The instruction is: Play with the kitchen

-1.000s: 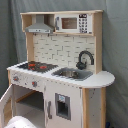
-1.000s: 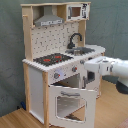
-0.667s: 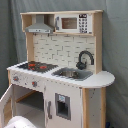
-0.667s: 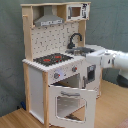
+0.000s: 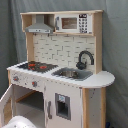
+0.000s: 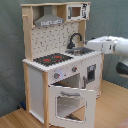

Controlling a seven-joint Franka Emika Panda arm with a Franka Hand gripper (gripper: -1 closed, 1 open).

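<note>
The robot arm (image 6: 111, 47) has risen since a second ago, beside the kitchen (image 6: 60, 60), which has not moved. Only the second exterior view shows the arm, reaching in beside the sink (image 6: 82, 50); its pincer is hidden, so its opening cannot be told. The kitchen stands upright against a grey curtain (image 5: 115, 45), its oven door (image 6: 72, 102) hanging open toward the front.

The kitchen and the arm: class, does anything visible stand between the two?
Nothing visible does. In the second exterior view the white arm reaches in from the second exterior view's right beside the kitchen, near its sink. The oven door hangs open lower down, away from it.
</note>
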